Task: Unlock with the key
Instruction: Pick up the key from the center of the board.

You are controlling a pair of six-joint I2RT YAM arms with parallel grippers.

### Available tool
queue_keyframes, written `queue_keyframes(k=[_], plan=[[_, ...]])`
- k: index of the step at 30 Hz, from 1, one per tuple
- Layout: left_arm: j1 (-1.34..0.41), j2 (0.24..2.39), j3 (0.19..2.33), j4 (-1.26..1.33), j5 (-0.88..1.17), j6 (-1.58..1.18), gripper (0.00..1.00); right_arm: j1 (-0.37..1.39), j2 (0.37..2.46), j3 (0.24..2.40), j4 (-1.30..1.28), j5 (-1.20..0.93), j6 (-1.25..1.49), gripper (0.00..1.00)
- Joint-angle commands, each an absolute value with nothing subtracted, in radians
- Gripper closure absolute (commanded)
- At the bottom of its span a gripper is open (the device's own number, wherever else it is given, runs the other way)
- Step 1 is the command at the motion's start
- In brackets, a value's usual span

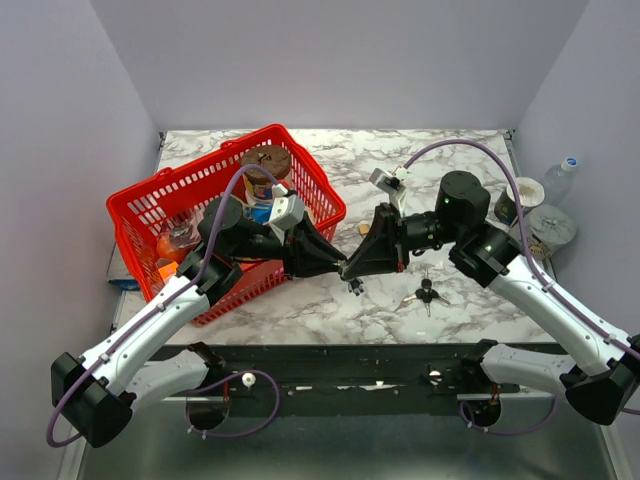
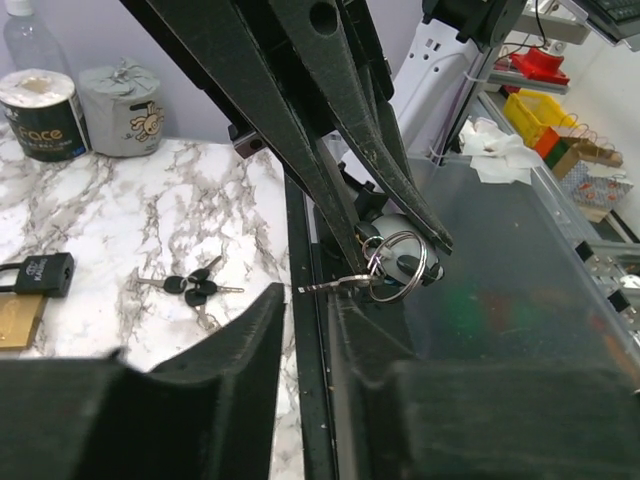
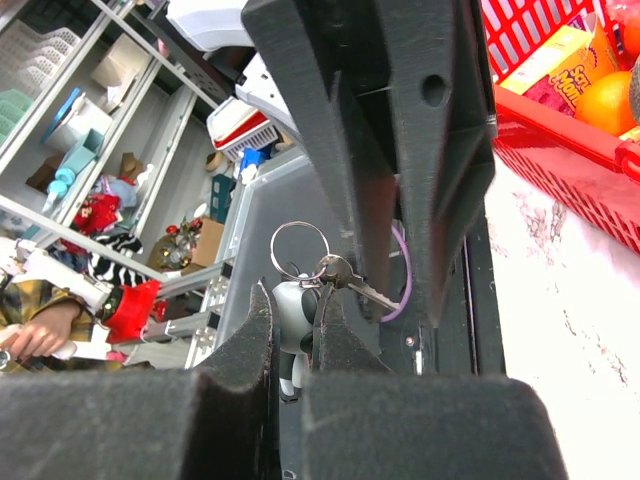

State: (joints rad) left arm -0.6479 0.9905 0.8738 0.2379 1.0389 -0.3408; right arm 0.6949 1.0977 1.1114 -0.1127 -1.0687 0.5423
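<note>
A red basket [image 1: 225, 215] holding an orange [image 3: 608, 100] and what may be a brown-lidded jar [image 1: 266, 160] stands on the marble table's [image 1: 450, 160] left side, while two rolls [image 2: 40, 115] [image 2: 122, 95] and a clear bottle [image 1: 560, 180] sit near its right edge.

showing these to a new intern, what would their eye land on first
The left claw and right claw meet tip to tip over the middle of the marble table, with a key on a ring at their tips. Next comes the bright red basket at the table's left. A black padlock and a bunch of keys lie on the marble, apart from each other.
</note>
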Motion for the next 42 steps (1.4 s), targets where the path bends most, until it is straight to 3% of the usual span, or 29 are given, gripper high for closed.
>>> queue_keyframes(k=[1, 7, 21, 23, 24, 25, 28, 34, 42], plan=[[-0.652, 0.986, 0.874, 0.25, 1.052, -0.31, 0.79, 0.696, 1.089, 1.101, -0.104, -1.081, 0.552, 0.99], [-0.65, 0.985, 0.88, 0.226, 1.048, -0.285, 1.0, 0.683, 1.071, 1.1, -0.113, -1.068, 0.546, 0.99], [-0.65, 0.953, 0.884, 0.144, 1.019, -0.21, 1.0, 0.64, 1.037, 1.08, -0.126, -1.04, 0.552, 0.99], [-0.652, 0.951, 0.893, 0.109, 1.02, -0.19, 0.83, 0.638, 1.034, 1.083, -0.127, -1.035, 0.554, 0.99], [-0.65, 0.951, 0.894, 0.097, 1.02, -0.167, 0.7, 0.637, 1.032, 1.085, -0.126, -1.028, 0.557, 0.99], [-0.65, 0.95, 0.894, 0.08, 1.017, -0.154, 0.49, 0.637, 1.032, 1.085, -0.126, -1.023, 0.558, 0.99], [-0.653, 0.937, 0.893, 0.026, 0.991, -0.115, 0.32, 0.637, 1.029, 1.085, -0.126, -1.006, 0.557, 0.99], [-0.669, 0.911, 0.868, 0.067, 0.891, -0.13, 0.26, 0.637, 1.049, 1.077, -0.124, -0.988, 0.557, 0.99], [-0.681, 0.853, 0.775, 0.256, 0.664, -0.219, 0.25, 0.637, 1.072, 1.074, -0.101, -0.983, 0.569, 0.99]])
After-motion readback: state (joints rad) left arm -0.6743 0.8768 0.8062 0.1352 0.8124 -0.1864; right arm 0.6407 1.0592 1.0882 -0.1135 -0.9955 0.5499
